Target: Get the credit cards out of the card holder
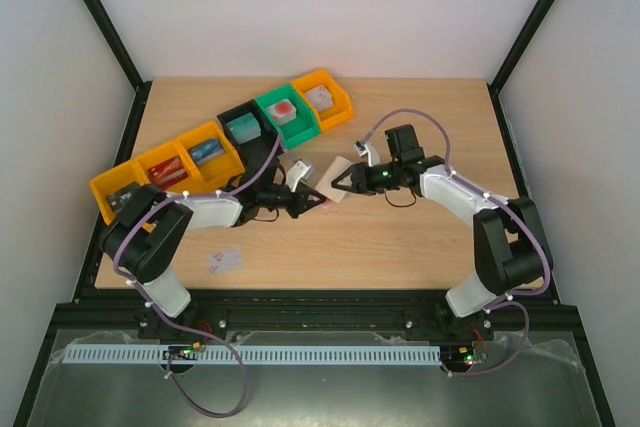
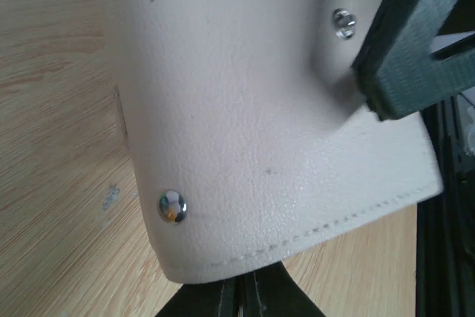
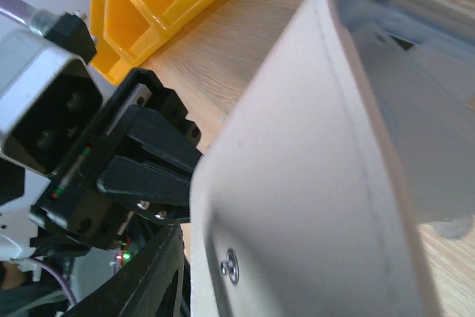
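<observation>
The beige card holder hangs above the table centre between my two grippers. It fills the left wrist view, showing its outer face with a metal snap. In the right wrist view its light blue inside shows. My right gripper is closing on the holder; one of its fingers presses the holder's upper right. My left gripper is shut just under the holder's lower edge, with a whitish, pink-red credit card at its tips, mostly hidden. Another card lies on the table.
A row of bins runs diagonally at the back left: yellow, black, green and orange, each with small items inside. The yellow bins also show in the right wrist view. The loose card lies near the left arm's elbow.
</observation>
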`<action>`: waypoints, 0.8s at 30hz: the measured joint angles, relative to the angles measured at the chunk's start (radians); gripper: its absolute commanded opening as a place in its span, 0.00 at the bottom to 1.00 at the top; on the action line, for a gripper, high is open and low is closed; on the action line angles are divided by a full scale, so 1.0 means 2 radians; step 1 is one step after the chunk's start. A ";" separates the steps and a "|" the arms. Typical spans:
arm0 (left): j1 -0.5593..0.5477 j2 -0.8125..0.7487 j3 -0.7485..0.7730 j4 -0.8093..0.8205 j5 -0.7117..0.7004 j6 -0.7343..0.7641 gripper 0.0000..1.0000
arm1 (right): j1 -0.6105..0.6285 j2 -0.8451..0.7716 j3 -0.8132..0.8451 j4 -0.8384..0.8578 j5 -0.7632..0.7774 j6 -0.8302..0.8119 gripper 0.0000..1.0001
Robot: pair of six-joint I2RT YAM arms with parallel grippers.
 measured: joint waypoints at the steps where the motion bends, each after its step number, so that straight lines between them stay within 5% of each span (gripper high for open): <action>1: -0.002 -0.002 0.000 -0.006 -0.004 0.007 0.02 | 0.003 -0.002 0.000 0.003 -0.001 0.006 0.25; 5: -0.007 -0.010 0.000 -0.023 -0.014 0.039 0.02 | 0.009 -0.003 -0.002 0.032 0.000 0.047 0.02; 17: -0.062 -0.056 -0.036 -0.079 -0.083 0.231 0.02 | 0.010 -0.002 0.021 0.070 0.049 0.185 0.02; 24: -0.060 -0.071 -0.042 -0.124 -0.097 0.281 0.02 | 0.007 -0.002 0.032 0.039 0.101 0.190 0.02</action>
